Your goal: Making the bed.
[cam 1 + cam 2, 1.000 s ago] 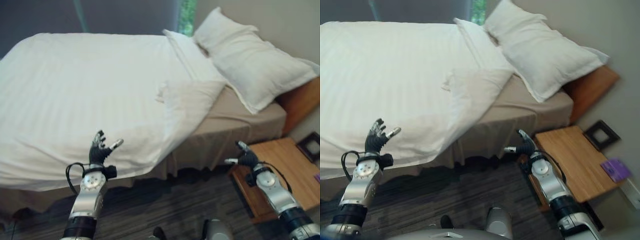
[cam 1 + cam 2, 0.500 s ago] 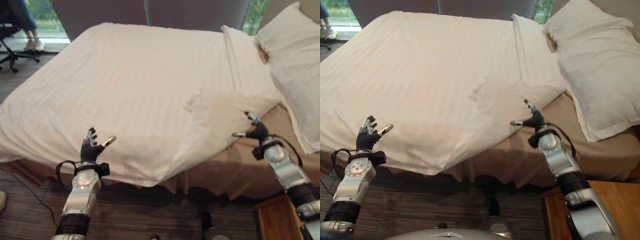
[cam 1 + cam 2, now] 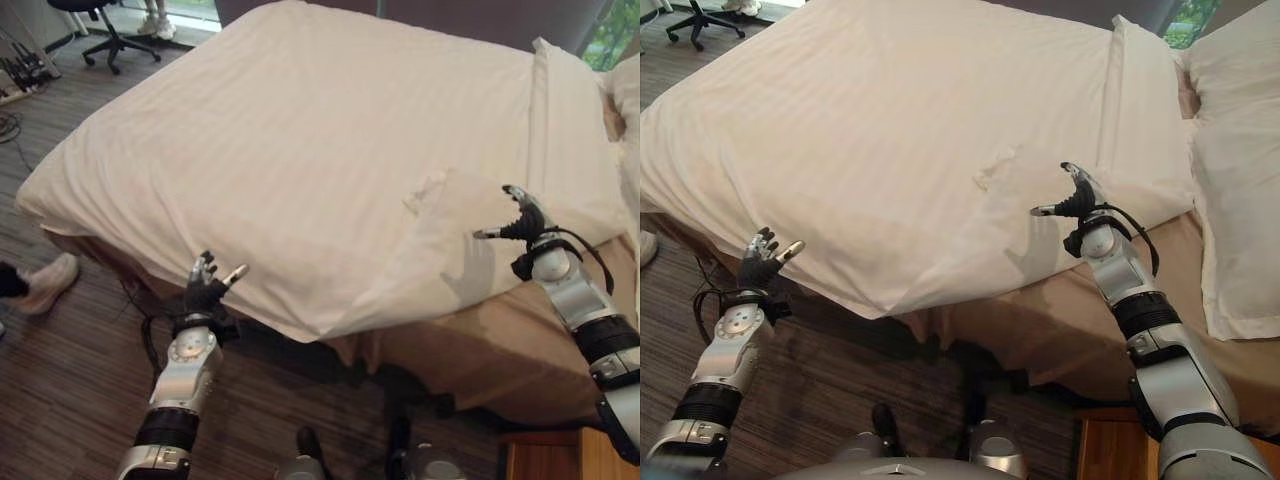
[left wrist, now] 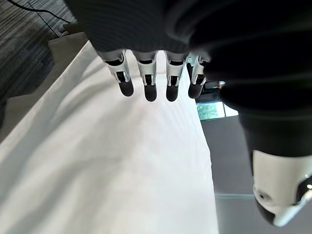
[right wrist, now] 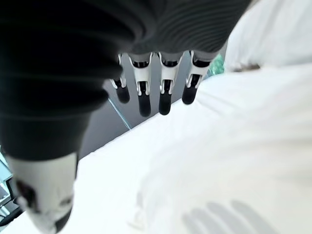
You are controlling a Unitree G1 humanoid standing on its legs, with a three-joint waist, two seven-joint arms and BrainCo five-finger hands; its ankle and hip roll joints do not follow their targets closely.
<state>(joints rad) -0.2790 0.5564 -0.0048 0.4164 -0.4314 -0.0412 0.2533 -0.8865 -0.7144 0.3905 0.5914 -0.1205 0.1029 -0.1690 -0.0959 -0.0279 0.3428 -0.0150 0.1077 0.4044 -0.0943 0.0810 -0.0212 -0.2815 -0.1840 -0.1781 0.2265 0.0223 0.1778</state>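
- We see the bed [image 3: 1080,330], its tan fitted sheet bare along the near side by the head.
- A white striped duvet [image 3: 300,130] covers most of it, one corner folded back near the pillows.
- White pillows [image 3: 1235,150] lie at the head end, on our right.

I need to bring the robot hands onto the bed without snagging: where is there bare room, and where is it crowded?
The broad flat middle of the white duvet is bare, bordered by its near hanging edge and the folded-back corner. The left robot hand hangs open over floor beside that edge. It is tighter by the right robot hand, open between the fold, the exposed beige sheet and the pillows.
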